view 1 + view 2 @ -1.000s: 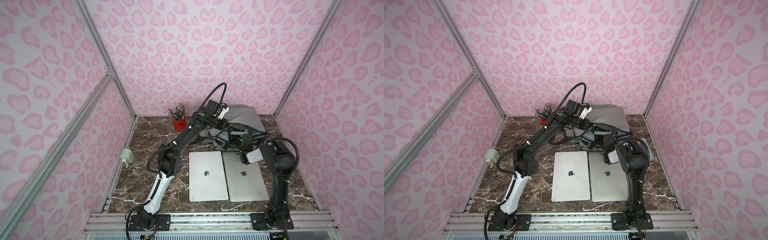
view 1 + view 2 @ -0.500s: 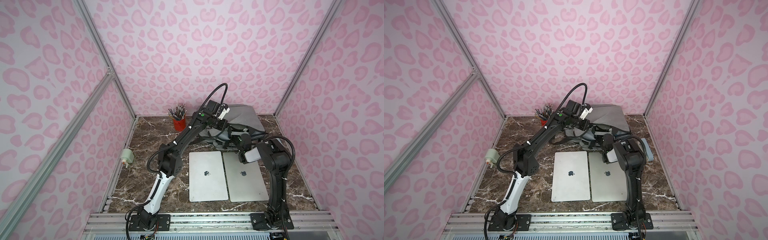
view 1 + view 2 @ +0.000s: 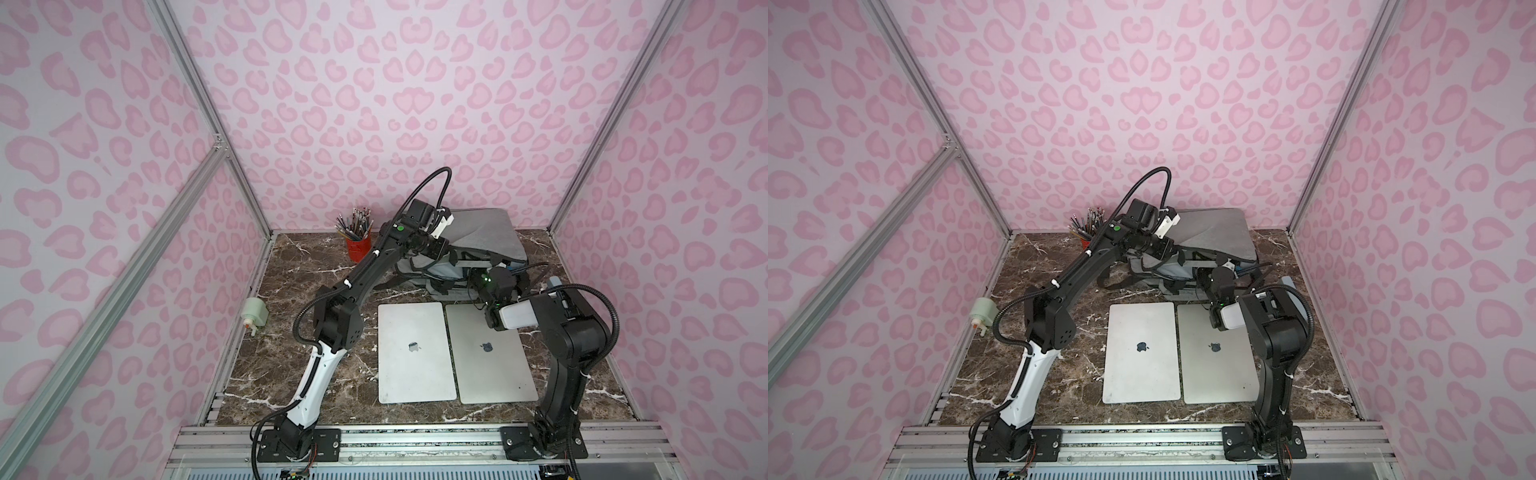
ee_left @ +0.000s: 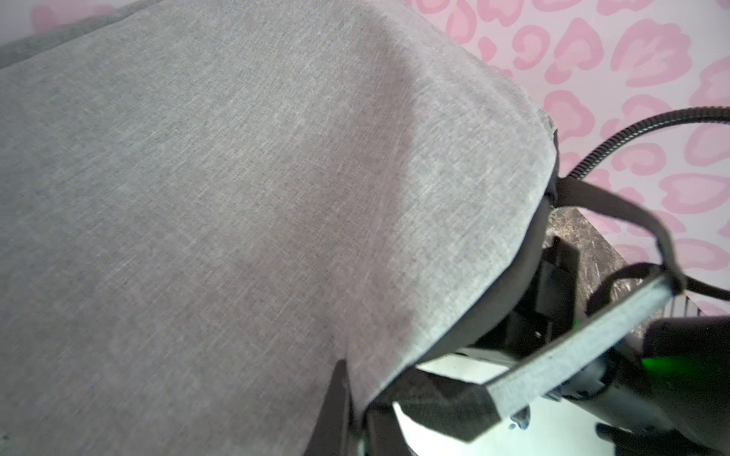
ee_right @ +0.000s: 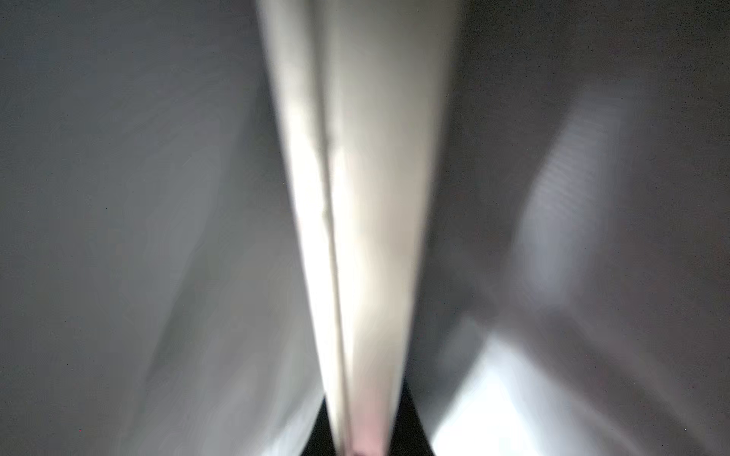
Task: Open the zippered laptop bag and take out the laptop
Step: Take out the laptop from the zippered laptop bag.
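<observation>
- The left fingers (image 4: 335,398) are together, clamped on the grey upper flap of the laptop bag (image 3: 486,232), and hold it raised off the lower half.
- The right fingers (image 5: 412,424) are inside the bag's mouth, beneath that flap.
- They are pressed on either side of the pale edge of a laptop (image 5: 367,237), which runs away from them into the blurred interior.
- Two closed laptops (image 3: 413,353) (image 3: 488,353) lie flat on the counter (image 3: 291,270), behind the right fingers, towards the arm bases.

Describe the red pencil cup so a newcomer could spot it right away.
Look along the pink back wall where the marble table ends. Just beside the grey laptop bag stands the red cup, the only red thing there, bristling with pencils.
</observation>
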`<action>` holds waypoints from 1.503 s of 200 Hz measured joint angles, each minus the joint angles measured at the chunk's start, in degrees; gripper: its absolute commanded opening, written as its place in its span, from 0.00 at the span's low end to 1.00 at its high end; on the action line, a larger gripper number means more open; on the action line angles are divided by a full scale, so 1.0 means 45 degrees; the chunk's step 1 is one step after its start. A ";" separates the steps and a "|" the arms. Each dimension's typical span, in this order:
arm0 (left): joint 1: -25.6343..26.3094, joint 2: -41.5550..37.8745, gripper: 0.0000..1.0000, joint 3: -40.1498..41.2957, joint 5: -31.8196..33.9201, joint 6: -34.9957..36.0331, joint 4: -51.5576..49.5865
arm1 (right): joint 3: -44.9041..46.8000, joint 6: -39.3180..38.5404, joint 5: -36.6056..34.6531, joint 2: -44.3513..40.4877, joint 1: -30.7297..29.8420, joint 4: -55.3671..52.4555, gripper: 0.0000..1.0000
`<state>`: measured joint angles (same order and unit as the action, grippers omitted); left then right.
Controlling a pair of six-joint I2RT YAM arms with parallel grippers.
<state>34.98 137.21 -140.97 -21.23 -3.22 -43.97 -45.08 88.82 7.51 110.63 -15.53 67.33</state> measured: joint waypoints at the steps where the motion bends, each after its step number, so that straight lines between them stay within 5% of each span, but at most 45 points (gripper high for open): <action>1: 0.0000 0.0005 0.02 0.0000 0.0015 0.0005 0.0000 | 0.0015 -0.0005 0.0000 -0.0015 -0.0010 0.0000 0.00; 72: -0.0034 0.0335 0.01 0.0000 0.0656 0.0423 0.0058 | 0.2419 0.0000 -0.0554 -0.2074 -0.0520 0.0019 0.00; 171: -0.0029 0.0763 0.01 0.0000 0.1069 0.0607 0.0350 | 0.4318 -0.0117 0.0908 -0.4585 0.0034 -0.0971 0.00; 300: -0.0029 0.1341 0.01 -0.0311 0.1875 0.0107 0.0631 | 0.5663 -0.2681 0.3303 -1.2818 0.1379 -0.9204 0.00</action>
<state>34.85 143.24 -142.37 -12.80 -2.74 -41.12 -19.59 76.75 22.37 52.95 -9.32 25.91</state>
